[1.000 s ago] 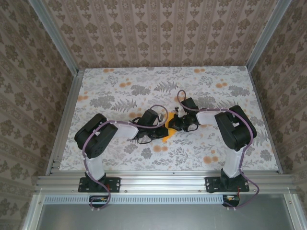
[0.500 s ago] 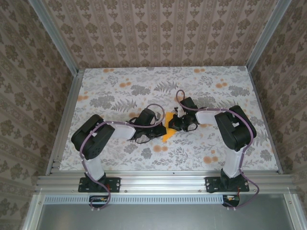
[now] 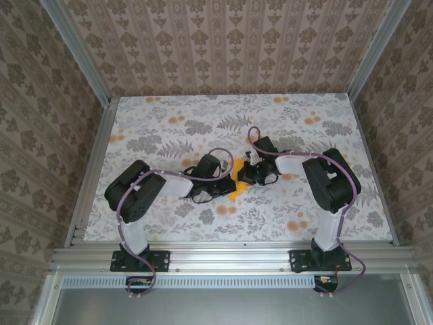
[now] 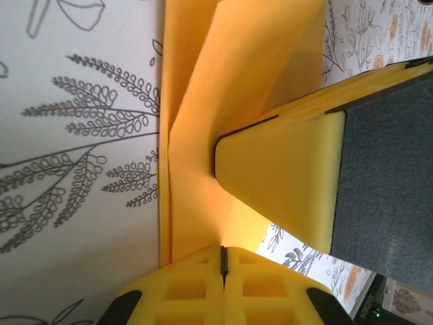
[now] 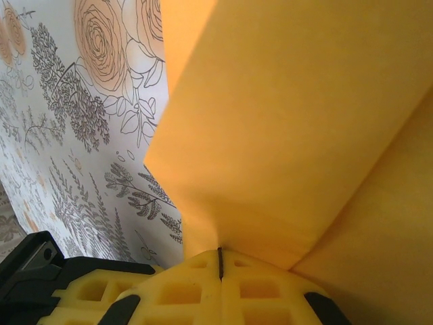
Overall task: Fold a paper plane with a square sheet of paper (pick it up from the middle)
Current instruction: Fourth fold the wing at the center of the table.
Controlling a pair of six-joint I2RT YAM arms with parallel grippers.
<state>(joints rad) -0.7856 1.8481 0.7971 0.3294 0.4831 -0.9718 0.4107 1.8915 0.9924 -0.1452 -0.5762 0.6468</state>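
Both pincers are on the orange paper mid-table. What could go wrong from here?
1. The left pincer and right pincer are both shut on the folded orange paper, close together; pulling apart or twisting could tear it.
2. In the left wrist view the other pincer's finger sits right beside the left fingertips; a small move may knock them together.

A thin bright orange paper sheet, already partly folded into overlapping panels, is seen near the middle of the flower-printed counter. From above, only a small patch of it is exposed. Close up, a long straight crease is shown along one side, with a lighter flap laid over it. Its edges are pinched by the left gripper and the right gripper.
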